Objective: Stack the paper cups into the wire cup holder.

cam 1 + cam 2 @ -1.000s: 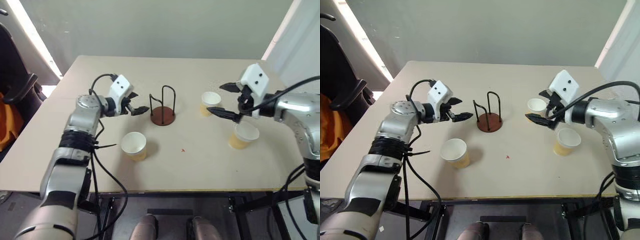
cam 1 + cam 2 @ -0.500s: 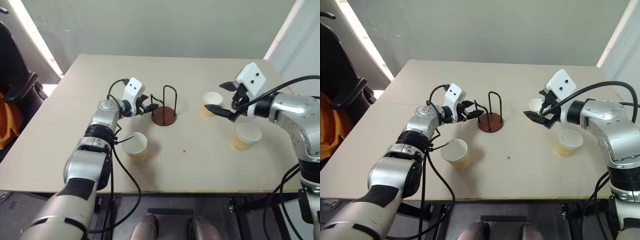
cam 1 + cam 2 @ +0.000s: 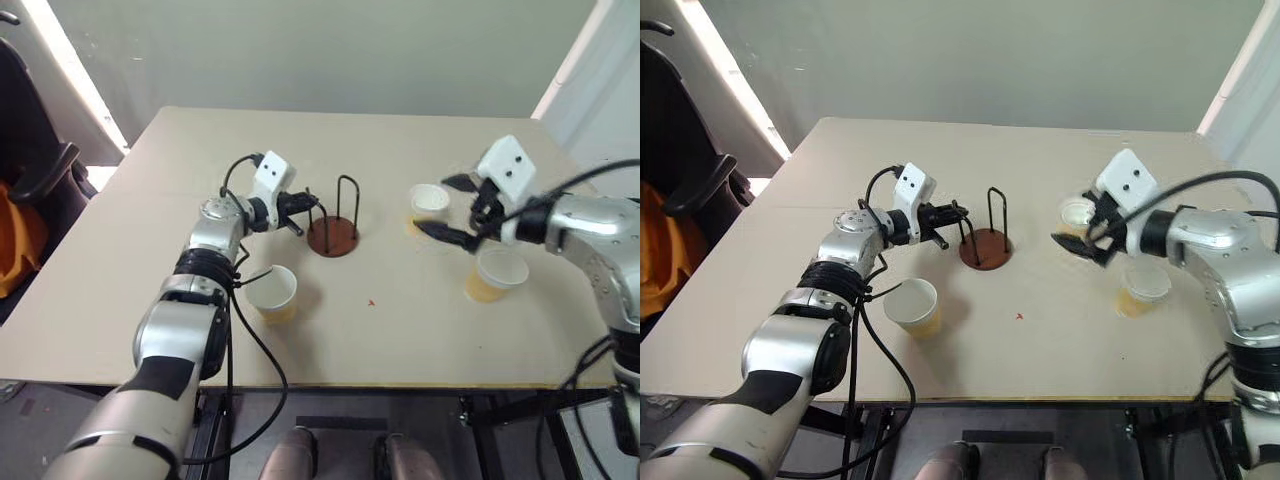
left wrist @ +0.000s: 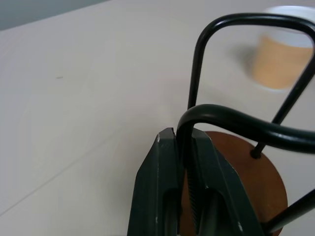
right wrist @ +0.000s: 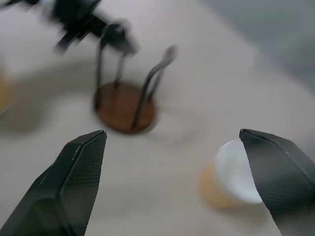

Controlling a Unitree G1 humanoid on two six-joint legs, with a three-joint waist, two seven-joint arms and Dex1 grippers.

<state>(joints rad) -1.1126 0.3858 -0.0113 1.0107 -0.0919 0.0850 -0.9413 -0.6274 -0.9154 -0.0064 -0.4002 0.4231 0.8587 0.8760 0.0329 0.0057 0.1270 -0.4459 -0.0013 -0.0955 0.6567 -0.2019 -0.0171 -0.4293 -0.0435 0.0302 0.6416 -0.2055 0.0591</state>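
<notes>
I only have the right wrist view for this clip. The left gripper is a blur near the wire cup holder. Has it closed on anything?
Observer: Yes. In the left wrist view the left gripper is shut on a loop of the wire cup holder.
Operator: I see one cup. Where are the others?
Observer: The head view shows three paper cups: one in front of the left arm and two on the right side, a farther one and a nearer one.
Operator: Is the right gripper holding a cup?
Observer: No. The right gripper is open, over the table beside the farther cup.
</notes>
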